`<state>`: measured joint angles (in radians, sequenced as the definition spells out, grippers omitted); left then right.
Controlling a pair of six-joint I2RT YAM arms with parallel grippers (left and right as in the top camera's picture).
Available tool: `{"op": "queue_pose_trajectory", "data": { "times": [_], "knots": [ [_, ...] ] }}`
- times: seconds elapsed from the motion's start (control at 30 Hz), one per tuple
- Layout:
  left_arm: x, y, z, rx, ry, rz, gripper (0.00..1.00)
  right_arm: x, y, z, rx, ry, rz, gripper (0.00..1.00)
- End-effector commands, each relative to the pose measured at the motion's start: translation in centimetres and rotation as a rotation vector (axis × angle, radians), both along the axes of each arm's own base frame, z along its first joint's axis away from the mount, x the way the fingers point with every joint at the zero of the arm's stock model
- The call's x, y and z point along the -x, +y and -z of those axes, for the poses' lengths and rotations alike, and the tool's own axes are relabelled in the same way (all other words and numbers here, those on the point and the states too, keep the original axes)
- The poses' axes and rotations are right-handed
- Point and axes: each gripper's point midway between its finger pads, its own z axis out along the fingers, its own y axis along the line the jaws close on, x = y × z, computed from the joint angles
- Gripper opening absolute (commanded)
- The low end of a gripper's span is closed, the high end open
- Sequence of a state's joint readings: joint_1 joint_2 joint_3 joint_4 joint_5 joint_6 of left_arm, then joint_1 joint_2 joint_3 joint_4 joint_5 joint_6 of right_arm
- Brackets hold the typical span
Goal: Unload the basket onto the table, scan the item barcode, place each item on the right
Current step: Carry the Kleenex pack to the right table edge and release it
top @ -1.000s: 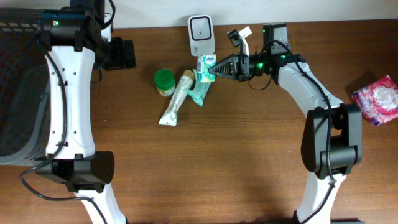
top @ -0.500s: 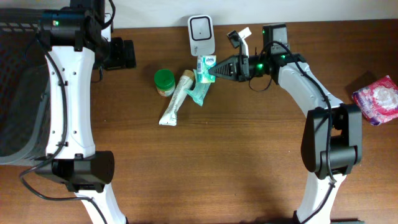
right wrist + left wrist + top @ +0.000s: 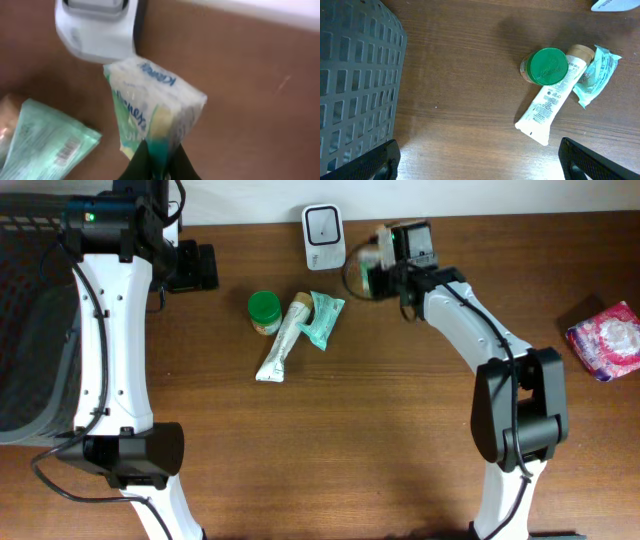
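Surface: brown wooden table (image 3: 330, 450), 1 grey basket (image 3: 360, 75) at left.
Room: white wall (image 3: 520, 195) at far edge.
Left gripper (image 3: 480, 159): jaws wide, empty.
Right gripper (image 3: 159, 161): clamped on tissue pack (image 3: 150, 100).

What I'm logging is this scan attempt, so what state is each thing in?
tissue pack: gripped at one end, near scanner
right gripper: shut on tissue pack
left gripper: open, empty
jar: green lid on
tube: lying flat, capped
teal pouch: lying flat, beside tube
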<state>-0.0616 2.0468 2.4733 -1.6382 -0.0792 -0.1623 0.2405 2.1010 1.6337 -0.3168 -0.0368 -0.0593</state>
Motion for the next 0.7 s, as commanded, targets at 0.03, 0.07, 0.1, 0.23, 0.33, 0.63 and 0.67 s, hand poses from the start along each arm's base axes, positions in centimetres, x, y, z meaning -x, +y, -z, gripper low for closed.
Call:
{"op": "queue_pose_trajectory", "data": {
  "times": [0.03,0.07,0.1,0.23,0.33,0.63,0.67],
  "knots": [
    [0.0,0.0,0.2,-0.001,0.008,-0.009,0.99,-3.9,1.3,-6.6,0.189,-0.340,-0.108,0.04],
    [0.0,0.0,0.2,-0.001,0.008,-0.009,0.99,-4.5,1.5,-7.8,0.175,-0.397,-0.100,0.04],
    [0.0,0.0,0.2,-0.001,0.008,-0.009,0.99,-5.2,1.9,-8.9,0.161,-0.458,-0.096,0.04],
    [0.0,0.0,0.2,-0.001,0.008,-0.009,0.99,-6.7,4.1,-10.7,0.144,-0.624,-0.161,0.04],
    [0.0,0.0,0.2,-0.001,0.008,-0.009,0.99,-7.2,4.9,-11.3,0.133,-0.696,-0.169,0.04],
    [0.0,0.0,0.2,-0.001,0.007,-0.009,0.99,-9.4,7.5,-8.7,0.129,-0.571,-0.254,0.04],
    [0.0,0.0,0.2,-0.001,0.007,-0.009,0.99,-9.4,7.5,-8.5,0.167,-0.555,-0.278,0.04]
  ]
}}
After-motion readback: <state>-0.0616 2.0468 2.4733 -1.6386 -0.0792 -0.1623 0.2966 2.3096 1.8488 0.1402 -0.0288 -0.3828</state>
